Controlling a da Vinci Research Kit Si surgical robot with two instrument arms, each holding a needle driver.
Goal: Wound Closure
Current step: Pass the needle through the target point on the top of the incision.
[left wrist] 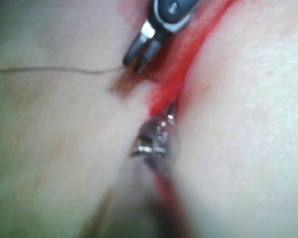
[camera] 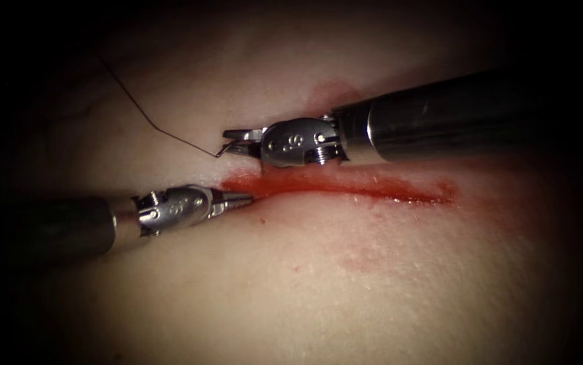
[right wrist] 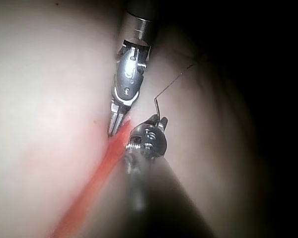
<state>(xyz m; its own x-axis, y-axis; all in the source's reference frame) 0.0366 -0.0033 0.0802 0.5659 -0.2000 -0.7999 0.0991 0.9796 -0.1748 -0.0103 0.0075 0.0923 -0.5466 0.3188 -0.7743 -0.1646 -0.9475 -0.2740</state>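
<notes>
The cut (camera: 372, 191) runs across the tissue (camera: 318, 290), wet with red fluid (camera: 285, 182). My right tool (camera: 232, 142) lies just above the cut's left end. Its jaws are shut on a short metallic piece of the needle (camera: 221, 151) at its thread end; the rest of the curve is hidden. Dark thread (camera: 149, 122) trails from there up and to the left over the tissue. My left tool (camera: 245, 198) has its jaws shut and holds nothing I can see, tips touching the cut's left end. The left wrist view shows its jaws (left wrist: 169, 113) in the red groove, with the right tool (left wrist: 139, 59) and the thread (left wrist: 49, 70) beyond.
Pink staining (camera: 366, 257) spreads on the tissue below the cut, and a red patch (camera: 332, 94) lies above it by the right shaft (camera: 454, 122). In the right wrist view the left tool (right wrist: 116, 121) points into the cut beside the right jaws (right wrist: 156, 121).
</notes>
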